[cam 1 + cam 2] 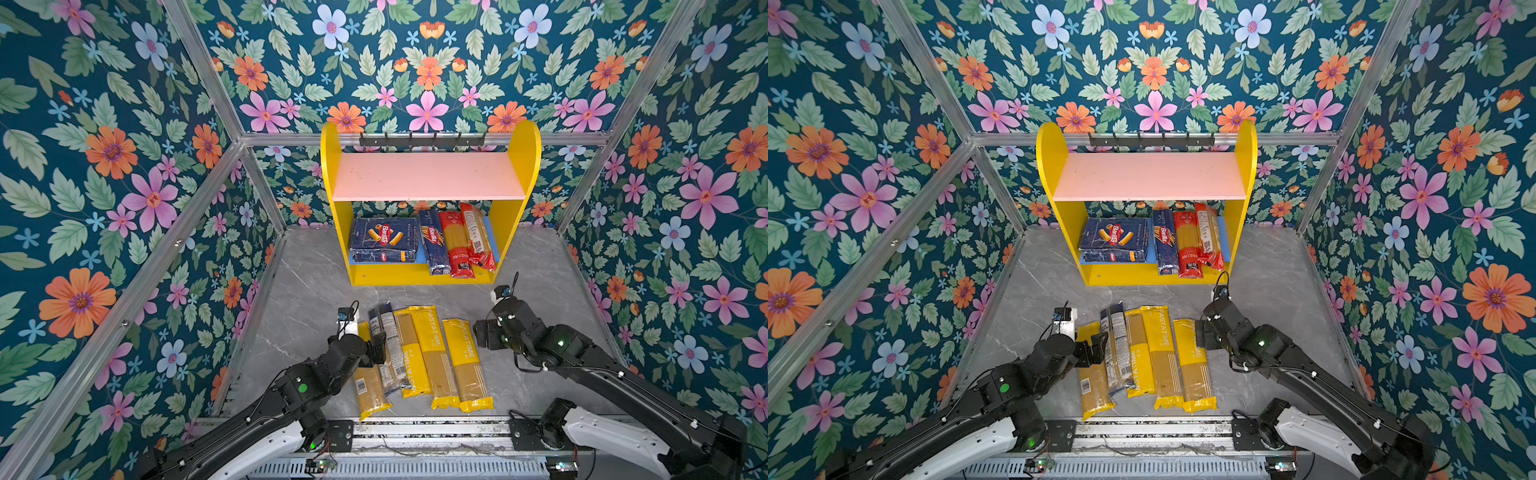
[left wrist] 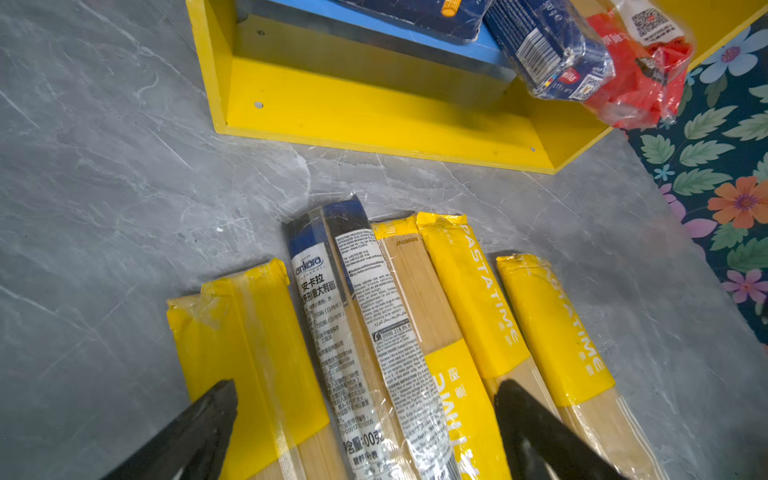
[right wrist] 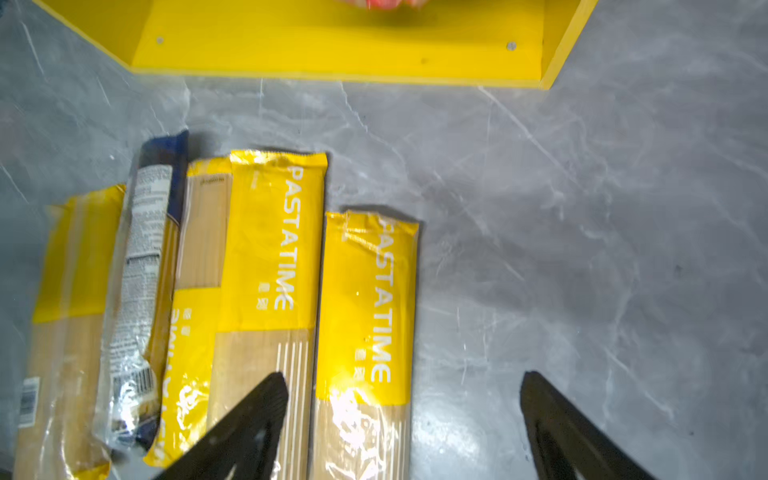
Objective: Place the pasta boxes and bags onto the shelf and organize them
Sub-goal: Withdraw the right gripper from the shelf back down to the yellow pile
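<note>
Pasta boxes, a wide flat dark blue cardboard rigatoni box and a long narrow dark blue spaghetti box, lie on the blue lower board of the small yellow-sided two-tier shelf. Two red-and-clear plastic spaghetti bags lie just beside them. The pink upper board holds nothing. Four yellow bags with clear windows and one dark navy bag with a white label wait in a row on the grey marble-patterned tabletop. The left gripper hovers with fingers spread over the navy bag. The right gripper, likewise spread and empty, hangs over the row's rightmost yellow bag. By this view, fewer than half the packs are shelved
</note>
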You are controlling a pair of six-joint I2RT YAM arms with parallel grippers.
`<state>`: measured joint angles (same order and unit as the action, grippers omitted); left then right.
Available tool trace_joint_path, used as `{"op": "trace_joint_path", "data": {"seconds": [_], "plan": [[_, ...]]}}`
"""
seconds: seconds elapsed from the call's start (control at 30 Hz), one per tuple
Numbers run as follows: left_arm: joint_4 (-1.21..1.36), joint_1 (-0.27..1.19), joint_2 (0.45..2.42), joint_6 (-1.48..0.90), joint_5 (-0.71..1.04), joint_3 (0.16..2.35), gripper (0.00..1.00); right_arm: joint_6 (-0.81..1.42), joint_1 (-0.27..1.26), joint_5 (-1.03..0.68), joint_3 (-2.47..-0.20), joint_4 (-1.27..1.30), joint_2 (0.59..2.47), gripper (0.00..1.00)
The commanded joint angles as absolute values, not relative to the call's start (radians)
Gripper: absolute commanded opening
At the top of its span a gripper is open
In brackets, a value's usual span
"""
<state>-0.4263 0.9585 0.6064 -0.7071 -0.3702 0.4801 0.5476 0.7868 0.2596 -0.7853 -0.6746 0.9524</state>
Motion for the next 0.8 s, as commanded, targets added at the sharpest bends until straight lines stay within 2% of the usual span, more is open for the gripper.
{"op": "trace_joint_path", "data": {"seconds": [0.0,0.3,0.5,0.77], "plan": [[-0.434,0.959,0.591,-0.750,-0.328,0.459,1.00,0.714,0.884,0.349,-0.729,-0.719,0.948,0.89],[-0.314,0.997,0.569,-0.812,-0.168,0.363,0.98,0.988,1.162,0.418,-0.598,-0.691,1.014,0.92],[-0.253,1.110,0.598,-0.862,-0.191,0.328,0.98,1.108,1.266,0.436,-0.563,-0.678,1.066,0.93],[-0.170,1.314,0.748,-0.887,-0.293,0.350,0.98,1.179,1.313,0.437,-0.535,-0.659,1.114,0.93]]}}
